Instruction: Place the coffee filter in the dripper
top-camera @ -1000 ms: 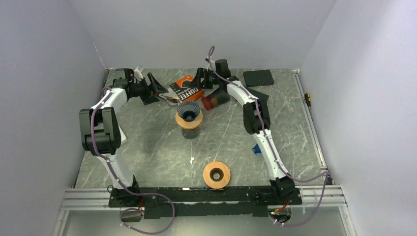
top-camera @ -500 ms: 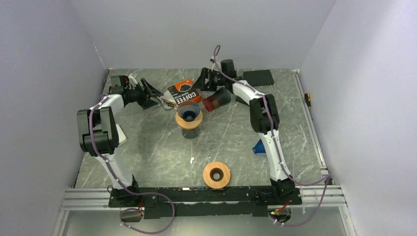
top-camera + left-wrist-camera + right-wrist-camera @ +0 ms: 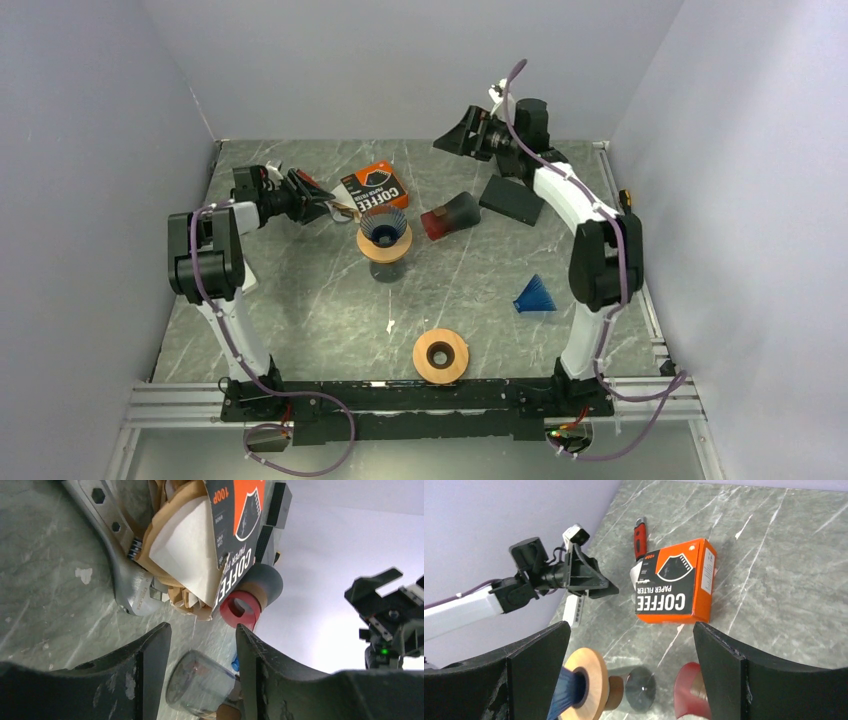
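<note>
Two sets of jaws stand apart, and neither has hold of anything. The left gripper (image 3: 201,627) is roughly half open with bare fingers. The coffee filters (image 3: 182,555) lie just ahead of its tips, fanning out of the open end of the orange filter box (image 3: 239,515). From overhead the tips look close to the paper, but I cannot tell whether they touch it. How many filters there are is unclear, since the box flap covers their far edge. A metal tool (image 3: 122,575) lies beside them, its far end running out of the picture. In the gap between the left fingers a clear glass body shows, cut off by the lower edge. It seems to be the base of the dripper (image 3: 384,230), whose blue ribbed cone sits in a wooden collar ahead of these jaws, off to one side and apart from the filters. A red cup (image 3: 241,611) lies on its side beyond the box, partly behind it. The right gripper (image 3: 631,627) is raised, spread to its widest and empty. The box lies below, between its fingers, and the dripper is half hidden behind one finger at the lower edge.
</note>
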Controlling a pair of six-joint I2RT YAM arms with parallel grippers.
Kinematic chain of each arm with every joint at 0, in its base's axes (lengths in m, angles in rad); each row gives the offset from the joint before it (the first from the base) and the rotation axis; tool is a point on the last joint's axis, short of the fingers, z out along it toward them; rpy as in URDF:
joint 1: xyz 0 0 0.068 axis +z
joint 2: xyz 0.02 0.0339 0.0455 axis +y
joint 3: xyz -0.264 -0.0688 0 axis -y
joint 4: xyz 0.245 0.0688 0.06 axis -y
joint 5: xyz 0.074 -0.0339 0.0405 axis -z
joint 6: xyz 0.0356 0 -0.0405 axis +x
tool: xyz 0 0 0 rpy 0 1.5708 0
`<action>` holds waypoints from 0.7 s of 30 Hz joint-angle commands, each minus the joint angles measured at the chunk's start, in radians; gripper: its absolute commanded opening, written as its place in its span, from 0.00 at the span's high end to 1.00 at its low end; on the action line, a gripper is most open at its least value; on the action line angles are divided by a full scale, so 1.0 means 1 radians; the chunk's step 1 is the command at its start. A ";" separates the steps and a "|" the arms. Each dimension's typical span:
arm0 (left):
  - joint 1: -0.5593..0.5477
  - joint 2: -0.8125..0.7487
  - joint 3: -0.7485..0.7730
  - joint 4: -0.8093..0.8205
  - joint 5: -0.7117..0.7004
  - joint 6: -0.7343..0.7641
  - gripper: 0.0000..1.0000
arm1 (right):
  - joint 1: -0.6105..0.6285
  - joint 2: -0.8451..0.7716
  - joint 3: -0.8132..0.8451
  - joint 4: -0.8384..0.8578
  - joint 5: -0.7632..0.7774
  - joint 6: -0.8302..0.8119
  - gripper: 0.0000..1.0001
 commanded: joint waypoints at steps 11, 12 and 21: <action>0.001 0.009 -0.017 0.084 -0.005 -0.039 0.46 | -0.033 -0.364 -0.402 -0.125 0.228 -0.060 0.01; 0.001 0.009 -0.017 0.086 -0.002 -0.041 0.47 | -0.034 -0.369 -0.423 -0.140 0.235 -0.063 0.02; 0.001 0.025 0.003 0.084 -0.006 -0.039 0.54 | -0.035 -0.391 -0.585 -0.125 0.227 -0.039 0.05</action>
